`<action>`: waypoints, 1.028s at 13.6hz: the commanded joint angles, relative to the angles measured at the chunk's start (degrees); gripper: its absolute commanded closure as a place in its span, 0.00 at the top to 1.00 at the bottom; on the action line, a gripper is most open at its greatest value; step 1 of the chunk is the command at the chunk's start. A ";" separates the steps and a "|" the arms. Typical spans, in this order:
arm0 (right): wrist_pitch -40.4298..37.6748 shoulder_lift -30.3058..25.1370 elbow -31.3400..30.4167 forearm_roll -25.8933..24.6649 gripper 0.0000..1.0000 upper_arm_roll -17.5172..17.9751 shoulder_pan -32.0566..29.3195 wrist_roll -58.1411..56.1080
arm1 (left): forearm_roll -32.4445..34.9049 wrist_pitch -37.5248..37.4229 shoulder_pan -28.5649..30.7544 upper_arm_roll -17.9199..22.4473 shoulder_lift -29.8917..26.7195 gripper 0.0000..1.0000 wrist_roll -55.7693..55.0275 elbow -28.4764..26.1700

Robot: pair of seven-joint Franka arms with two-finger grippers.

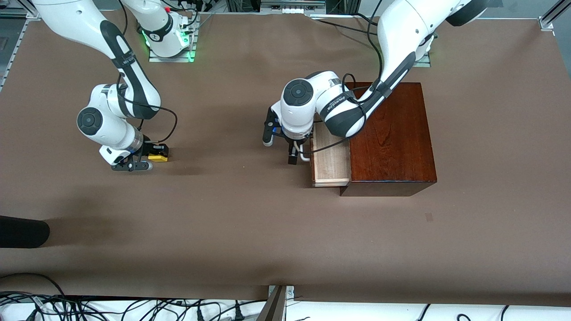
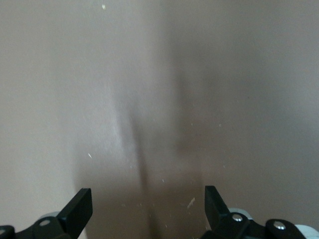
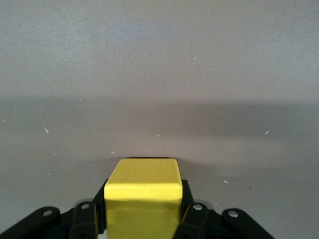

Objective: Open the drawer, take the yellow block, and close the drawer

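Note:
My right gripper (image 1: 151,154) is shut on the yellow block (image 1: 159,157), low over the bare table toward the right arm's end. In the right wrist view the block (image 3: 143,191) fills the gap between the black fingers (image 3: 188,209). The drawer (image 1: 331,161) stands pulled out of the dark mahogany box (image 1: 392,133), with its pale wooden tray showing. My left gripper (image 1: 280,150) hangs just in front of the drawer, beside its white handle (image 1: 304,155). It is open (image 2: 147,209), with nothing between the fingers (image 2: 79,209), only brown table below.
A black rounded object (image 1: 22,232) juts in at the table's edge at the right arm's end, nearer the camera. Cables (image 1: 134,307) lie along the front edge. The brown table (image 1: 250,223) stretches between the two arms.

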 commanded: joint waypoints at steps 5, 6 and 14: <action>-2.78 -6.00 0.46 -0.20 1.00 0.38 -0.69 0.05 | 0.54 -15.50 1.85 0.07 -4.43 1.00 2.97 -0.34; -5.33 -8.46 1.51 -0.37 1.00 0.38 -0.69 -0.56 | 0.54 -16.48 1.85 0.16 -4.95 1.00 2.97 -0.34; -35.80 -21.75 17.92 -0.81 1.00 0.56 -2.27 -1.18 | 0.89 -22.81 2.91 0.60 -5.13 1.00 1.83 0.72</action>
